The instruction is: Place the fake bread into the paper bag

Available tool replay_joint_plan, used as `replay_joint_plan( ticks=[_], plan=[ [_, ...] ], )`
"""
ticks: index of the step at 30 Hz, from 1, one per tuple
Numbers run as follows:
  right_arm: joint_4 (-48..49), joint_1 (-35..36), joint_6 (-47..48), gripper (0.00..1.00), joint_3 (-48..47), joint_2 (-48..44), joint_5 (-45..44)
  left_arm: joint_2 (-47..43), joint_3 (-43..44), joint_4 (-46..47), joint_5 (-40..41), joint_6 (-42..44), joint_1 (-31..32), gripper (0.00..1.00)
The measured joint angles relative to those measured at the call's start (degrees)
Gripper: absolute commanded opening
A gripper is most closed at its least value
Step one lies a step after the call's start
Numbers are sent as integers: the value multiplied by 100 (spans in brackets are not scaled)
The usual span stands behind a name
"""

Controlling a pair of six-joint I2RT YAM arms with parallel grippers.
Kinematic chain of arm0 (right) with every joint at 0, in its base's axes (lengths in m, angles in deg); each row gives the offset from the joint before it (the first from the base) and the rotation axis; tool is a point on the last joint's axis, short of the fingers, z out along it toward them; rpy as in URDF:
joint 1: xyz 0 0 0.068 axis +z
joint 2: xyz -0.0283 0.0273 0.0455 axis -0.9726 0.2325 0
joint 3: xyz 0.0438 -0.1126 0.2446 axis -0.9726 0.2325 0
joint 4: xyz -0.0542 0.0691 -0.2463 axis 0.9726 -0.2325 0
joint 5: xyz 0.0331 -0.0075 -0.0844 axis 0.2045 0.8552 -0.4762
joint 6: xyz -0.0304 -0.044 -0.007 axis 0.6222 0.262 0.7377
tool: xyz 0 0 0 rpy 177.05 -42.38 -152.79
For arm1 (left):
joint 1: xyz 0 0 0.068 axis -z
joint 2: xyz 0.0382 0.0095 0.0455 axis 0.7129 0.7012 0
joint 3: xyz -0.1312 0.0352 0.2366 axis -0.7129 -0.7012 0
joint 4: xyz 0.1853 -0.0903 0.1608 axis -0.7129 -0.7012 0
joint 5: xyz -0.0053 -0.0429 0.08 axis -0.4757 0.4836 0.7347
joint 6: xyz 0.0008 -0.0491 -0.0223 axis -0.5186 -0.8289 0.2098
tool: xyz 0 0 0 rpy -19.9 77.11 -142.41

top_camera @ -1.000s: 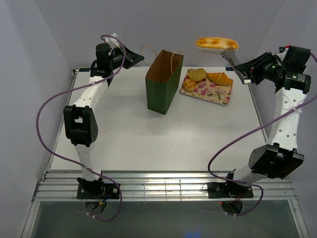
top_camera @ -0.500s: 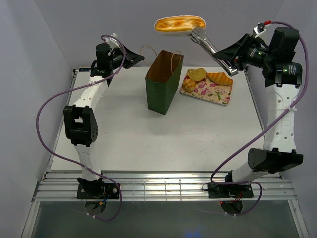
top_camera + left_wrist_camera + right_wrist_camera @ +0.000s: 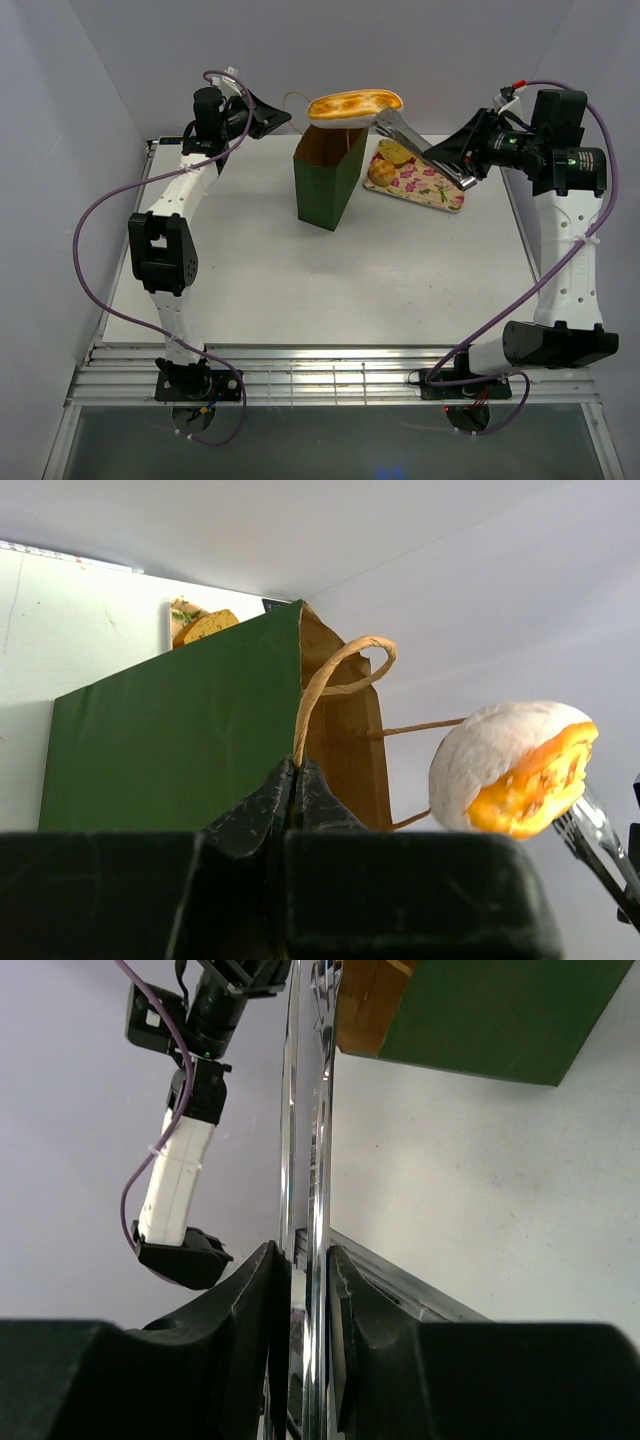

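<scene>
A white table with a flat, matte top carries two things directly. The paper bag stands upright on its base toward the far side, a little left of the middle – dark green outside, brown inside, mouth open upward. Just to the right of the bag, near it but not touching, a flat floral tray lies on the tabletop, set at a slight angle. In front of the bag the surface runs bare to the near edge – the left and right margins too.
</scene>
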State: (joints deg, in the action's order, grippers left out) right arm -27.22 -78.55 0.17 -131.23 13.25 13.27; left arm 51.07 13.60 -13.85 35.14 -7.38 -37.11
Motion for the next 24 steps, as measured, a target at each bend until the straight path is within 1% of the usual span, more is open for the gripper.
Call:
replay_joint_plan(
  ticks=[4,10,15,18,23,24],
  plan=[
    [-437,103,295,8,-101,33,-68,2,0,0,0,-17,0,0],
    [-1182,138,754,8,-592,289,-302,0,0,0,4,-33,0,0],
    [-1473,138,918,8,-599,304,-479,0,0,0,20,-35,0,0],
    [-1491,140,920,8,-595,304,-501,2,0,0,24,-39,0,0],
    [-1482,140,914,15,-592,304,-501,0,0,0,26,-50,0,0],
    [-1478,140,911,19,-592,304,-498,0,0,0,24,-52,0,0]
  ],
)
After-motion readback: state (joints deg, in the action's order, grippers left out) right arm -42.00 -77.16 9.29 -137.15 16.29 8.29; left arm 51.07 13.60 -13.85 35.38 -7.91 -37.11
